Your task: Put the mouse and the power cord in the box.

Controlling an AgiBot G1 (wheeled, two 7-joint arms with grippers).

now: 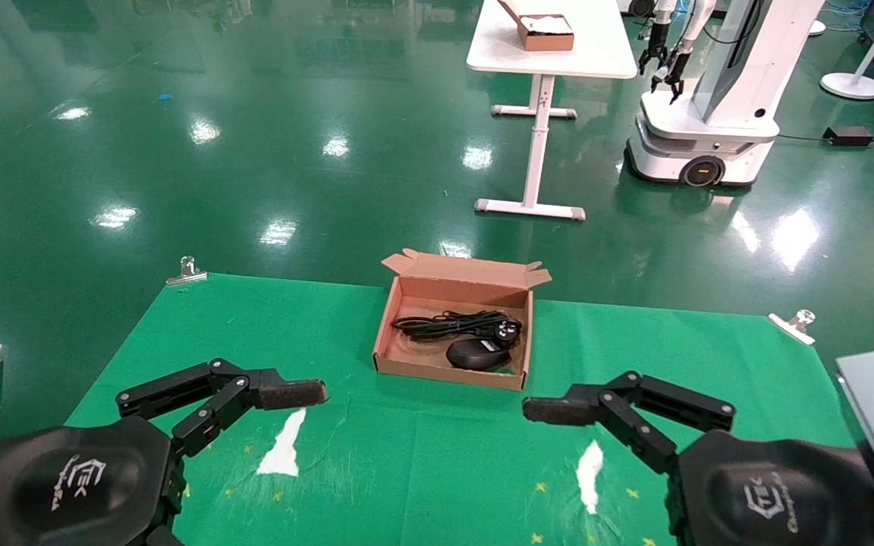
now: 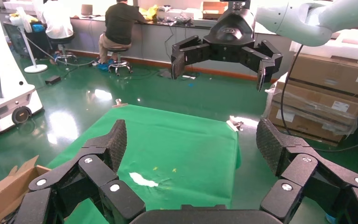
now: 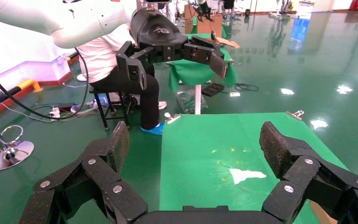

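The brown cardboard box (image 1: 388,334) stands open at the middle of the green cloth, lid flap tilted back. Inside it lie the coiled power cord (image 1: 456,324) with its plug, and the black mouse (image 1: 475,354) in front of the cord. My left gripper (image 1: 293,394) hovers well above the cloth, left of the box and nearer to me, open and empty (image 2: 193,140). My right gripper (image 1: 551,409) hovers right of the box, also nearer to me, open and empty (image 3: 193,142). A corner of the box (image 2: 4,186) shows in the left wrist view.
Two white torn patches (image 1: 281,447) (image 1: 589,462) mark the cloth near me. Metal clips (image 1: 187,271) (image 1: 793,326) hold its far corners. Beyond, on the green floor, stand a white table (image 1: 604,53) bearing a smaller brown box (image 1: 543,30) and another white robot (image 1: 710,114).
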